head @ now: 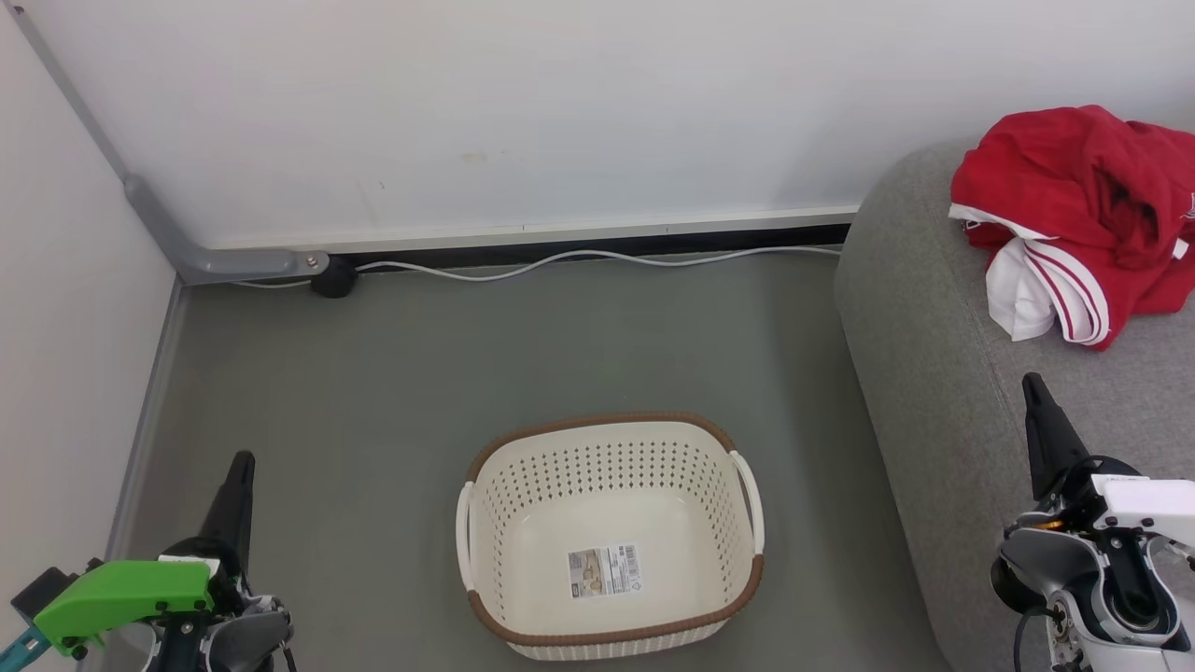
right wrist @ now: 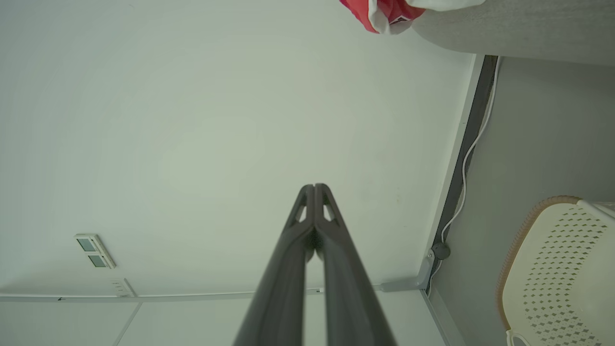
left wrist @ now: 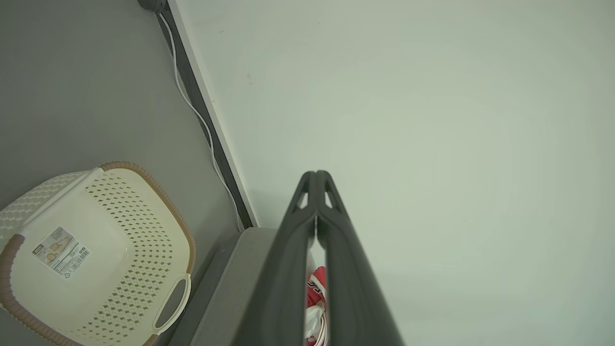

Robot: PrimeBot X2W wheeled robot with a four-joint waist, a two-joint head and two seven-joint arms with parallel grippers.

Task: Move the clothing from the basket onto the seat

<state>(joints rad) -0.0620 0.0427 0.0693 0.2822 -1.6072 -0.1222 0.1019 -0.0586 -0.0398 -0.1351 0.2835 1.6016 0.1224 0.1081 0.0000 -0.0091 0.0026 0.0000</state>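
We list, left to right: left end effector, fingers pressed together, empty; perforated cream plastic basket, braided brown rim, empty on the floor; soft grey seat bearing crumpled red clothing near its far edge, straight ahead of the nearer right end effector, likewise closed, empty.

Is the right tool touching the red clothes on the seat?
Apart. The head view shows bare grey seat between the right tool and the clothes.
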